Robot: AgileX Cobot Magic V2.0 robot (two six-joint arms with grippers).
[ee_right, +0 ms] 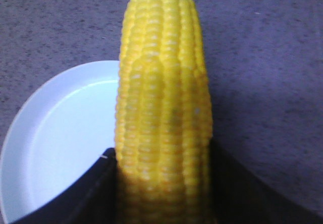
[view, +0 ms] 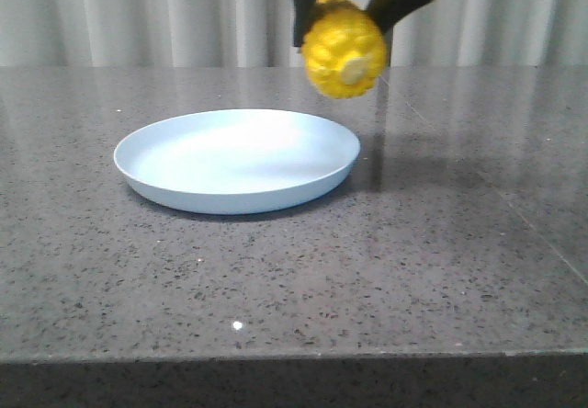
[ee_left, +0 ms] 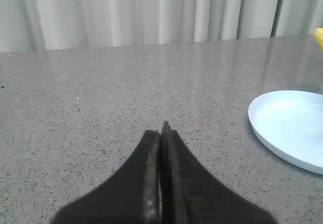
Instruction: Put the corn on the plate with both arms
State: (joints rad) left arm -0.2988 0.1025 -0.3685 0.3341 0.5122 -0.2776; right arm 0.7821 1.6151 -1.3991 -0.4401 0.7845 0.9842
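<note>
My right gripper (view: 342,13) is shut on the yellow corn (view: 344,51) and holds it in the air above the far right rim of the pale blue plate (view: 165,183). The cob's pale stub end faces the front camera. In the right wrist view the corn (ee_right: 164,108) stands between the black fingers (ee_right: 91,193), with the plate (ee_right: 55,148) below and to one side. My left gripper (ee_left: 161,130) is shut and empty, high over the table, away from the plate (ee_left: 290,128). A sliver of the corn (ee_left: 319,37) shows at that view's edge.
The plate rests on a grey speckled stone table (view: 413,261) whose front edge runs near the bottom of the front view. A pale curtain (view: 138,13) hangs behind the table.
</note>
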